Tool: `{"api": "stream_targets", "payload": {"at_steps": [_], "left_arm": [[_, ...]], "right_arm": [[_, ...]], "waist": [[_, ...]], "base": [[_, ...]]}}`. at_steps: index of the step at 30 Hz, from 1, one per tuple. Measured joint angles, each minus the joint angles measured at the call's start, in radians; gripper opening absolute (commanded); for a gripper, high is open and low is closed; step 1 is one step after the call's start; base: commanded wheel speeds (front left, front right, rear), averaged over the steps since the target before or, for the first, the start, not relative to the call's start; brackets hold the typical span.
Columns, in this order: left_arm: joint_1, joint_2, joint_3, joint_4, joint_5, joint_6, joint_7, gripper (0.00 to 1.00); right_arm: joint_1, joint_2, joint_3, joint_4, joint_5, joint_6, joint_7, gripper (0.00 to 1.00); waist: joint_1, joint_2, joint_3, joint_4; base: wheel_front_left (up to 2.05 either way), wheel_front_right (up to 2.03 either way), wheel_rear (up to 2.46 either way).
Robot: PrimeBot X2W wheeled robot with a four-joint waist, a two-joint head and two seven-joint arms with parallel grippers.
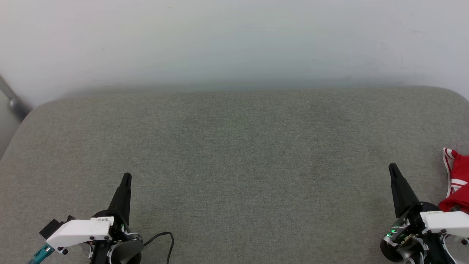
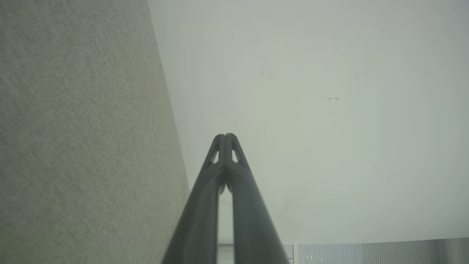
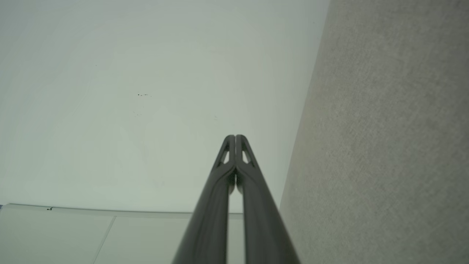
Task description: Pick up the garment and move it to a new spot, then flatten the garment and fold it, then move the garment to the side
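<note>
head view: a grey fabric pad (image 1: pixel 234 165) lies before a pale wall (image 1: pixel 234 44). the left gripper (image 1: pixel 126 179) sits low at the pad's left and the right gripper (image 1: pixel 393 168) low at its right. both point toward the wall, and each is seen side-on as a single dark spike. the shirt (image 1: pixel 458 183), red with red-and-white striped trim, lies bunched at the pad's right edge, cut off by the frame. it is just beside the right wrist and apart from the dark spike. a black cable (image 1: pixel 165 236) loops by the left wrist.

left wrist view: seen from behind, the two fingers (image 2: pixel 205 205) meet at their tips with nothing between them. the pad runs along the left.

right wrist view: the fingers (image 3: pixel 216 212) are likewise pressed together on nothing. the pad runs along the right.
</note>
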Motion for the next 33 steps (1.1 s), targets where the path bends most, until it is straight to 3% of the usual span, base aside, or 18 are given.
{"api": "stream_targets", "payload": {"at_steps": [33], "left_arm": [[0.000,0.000,0.000,0.000,0.000,0.000,0.000,0.00]], "right_arm": [[0.000,0.000,0.000,0.000,0.000,0.000,0.000,0.00]], "waist": [[0.0000,0.0000,0.000,0.000]], "base": [[0.00,0.00,0.00]]}}
